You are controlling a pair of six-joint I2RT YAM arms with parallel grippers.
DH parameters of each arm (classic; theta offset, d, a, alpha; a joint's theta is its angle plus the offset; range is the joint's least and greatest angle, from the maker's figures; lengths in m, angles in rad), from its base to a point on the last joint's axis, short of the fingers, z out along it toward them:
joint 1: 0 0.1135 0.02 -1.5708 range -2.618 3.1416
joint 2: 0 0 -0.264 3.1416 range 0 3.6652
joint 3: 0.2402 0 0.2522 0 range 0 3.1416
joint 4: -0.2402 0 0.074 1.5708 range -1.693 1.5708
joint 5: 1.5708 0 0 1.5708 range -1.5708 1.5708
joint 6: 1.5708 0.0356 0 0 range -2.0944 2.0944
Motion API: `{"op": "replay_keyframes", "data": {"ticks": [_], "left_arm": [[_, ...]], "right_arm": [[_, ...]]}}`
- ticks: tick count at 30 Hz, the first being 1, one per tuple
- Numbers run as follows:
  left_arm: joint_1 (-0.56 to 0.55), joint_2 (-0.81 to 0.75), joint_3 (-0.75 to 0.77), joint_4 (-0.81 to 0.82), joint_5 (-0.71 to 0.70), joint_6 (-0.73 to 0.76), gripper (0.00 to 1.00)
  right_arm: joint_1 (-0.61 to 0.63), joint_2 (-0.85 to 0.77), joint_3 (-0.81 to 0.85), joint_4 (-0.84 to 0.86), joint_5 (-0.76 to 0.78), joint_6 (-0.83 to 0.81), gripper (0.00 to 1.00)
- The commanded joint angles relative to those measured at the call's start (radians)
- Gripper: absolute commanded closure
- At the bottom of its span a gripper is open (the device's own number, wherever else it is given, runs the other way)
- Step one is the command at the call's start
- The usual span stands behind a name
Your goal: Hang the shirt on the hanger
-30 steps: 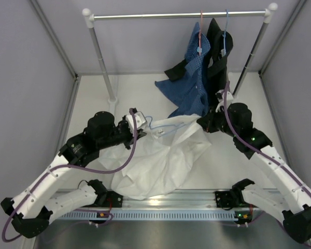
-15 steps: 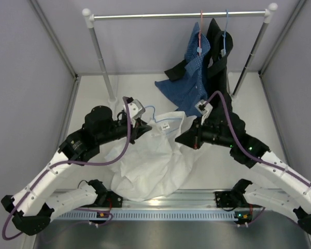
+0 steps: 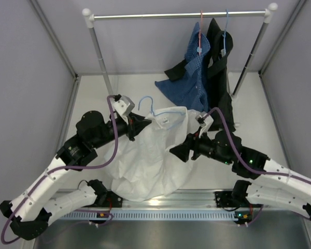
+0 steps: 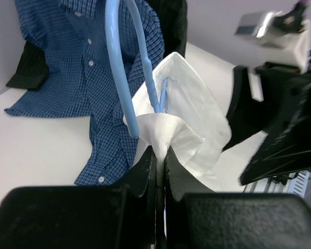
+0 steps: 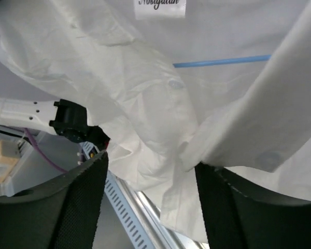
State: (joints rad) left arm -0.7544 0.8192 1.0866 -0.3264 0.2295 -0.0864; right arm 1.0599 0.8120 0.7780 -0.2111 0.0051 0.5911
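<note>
Left end effector point(image 4: 156, 155): fingers pressed together, pinching a fold of the shirt point(image 4: 171, 129) at its upper edge; the hanger point(image 4: 119, 62) wire rose out of the cloth directly above the pinch; could not tell whether the wire itself sat inside the grip. In the top view this end effector point(image 3: 140, 126) was raised above the surface point(image 3: 135, 85), and the hanger hook point(image 3: 147, 104) stood free just beyond it.

Shirt point(image 3: 150, 161): top part lifted between the two arms, with the neck label point(image 3: 166, 120) showing; the rest draped down and lay crumpled on the surface toward the near edge. Hanger bar seen bare in the shirt's opening from the right wrist point(image 5: 223, 61), running below the label point(image 5: 159, 8).

Right end effector point(image 5: 151, 166): fingers spread apart, gripping nothing; a fold of shirt point(image 5: 135, 78) hung between them, close to the right-hand finger; contact could not be judged. From above it point(image 3: 177, 150) sat at the shirt's right edge, pointing toward the left end effector.

Behind: checked shirt point(image 3: 194, 83) and black garment point(image 3: 217, 57) hung from the rail point(image 3: 181, 15).
</note>
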Motion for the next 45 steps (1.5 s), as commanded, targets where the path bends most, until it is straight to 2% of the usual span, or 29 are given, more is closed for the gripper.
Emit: {"op": "replay_keyframes", "data": {"ticks": [1, 5, 7, 11, 15, 16, 19, 21, 27, 32, 37, 40, 42, 43, 44, 45], "left_arm": [[0.001, -0.018, -0.025, 0.127, -0.070, -0.016, 1.00], [0.001, -0.015, -0.053, 0.136, 0.013, 0.028, 1.00], [0.001, -0.003, -0.073, 0.141, 0.121, 0.056, 1.00], [0.001, 0.014, -0.112, 0.187, 0.342, 0.077, 1.00], [0.001, 0.021, -0.140, 0.237, 0.511, 0.077, 1.00], [0.000, 0.023, -0.143, 0.248, 0.581, 0.077, 1.00], [0.000, 0.028, -0.143, 0.279, 0.678, 0.073, 1.00], [0.000, 0.032, -0.140, 0.291, 0.728, 0.066, 1.00], [0.000, 0.055, -0.125, 0.291, 0.789, 0.068, 1.00], [0.000, 0.086, -0.117, 0.291, 0.788, 0.056, 1.00], [0.000, 0.097, -0.108, 0.291, 0.774, 0.054, 1.00], [0.000, 0.097, -0.097, 0.293, 0.746, 0.050, 1.00], [0.000, 0.086, -0.093, 0.291, 0.700, 0.048, 1.00], [0.000, 0.081, -0.093, 0.293, 0.635, 0.048, 0.94], [0.000, 0.077, -0.091, 0.291, 0.592, 0.045, 0.79], [0.000, 0.063, -0.087, 0.283, 0.535, 0.039, 0.58]], "right_arm": [[0.015, -0.144, -0.008, -0.107, 0.125, -0.034, 0.33], [0.012, -0.295, 0.012, -0.221, 0.196, -0.082, 0.29], [0.008, -0.301, 0.085, -0.252, 0.190, -0.149, 0.28], [0.000, -0.145, 0.274, -0.326, 0.156, -0.264, 0.24], [-0.008, 0.047, 0.432, -0.307, -0.049, -0.399, 0.25], [-0.008, 0.064, 0.470, -0.295, -0.115, -0.419, 0.25], [-0.008, 0.107, 0.491, -0.243, -0.191, -0.474, 0.26], [-0.008, 0.128, 0.491, -0.229, -0.209, -0.505, 0.34], [-0.009, 0.135, 0.451, -0.117, -0.390, -0.507, 0.55], [-0.009, 0.131, 0.451, -0.076, -0.412, -0.498, 0.60], [-0.009, 0.159, 0.454, -0.076, -0.425, -0.502, 0.82], [-0.009, 0.164, 0.446, -0.073, -0.419, -0.502, 1.00], [-0.009, 0.151, 0.440, -0.073, -0.380, -0.507, 1.00], [-0.009, 0.144, 0.438, -0.071, -0.360, -0.507, 1.00], [-0.009, 0.125, 0.434, -0.070, -0.335, -0.507, 1.00], [-0.009, 0.115, 0.428, -0.067, -0.285, -0.507, 1.00]]}}
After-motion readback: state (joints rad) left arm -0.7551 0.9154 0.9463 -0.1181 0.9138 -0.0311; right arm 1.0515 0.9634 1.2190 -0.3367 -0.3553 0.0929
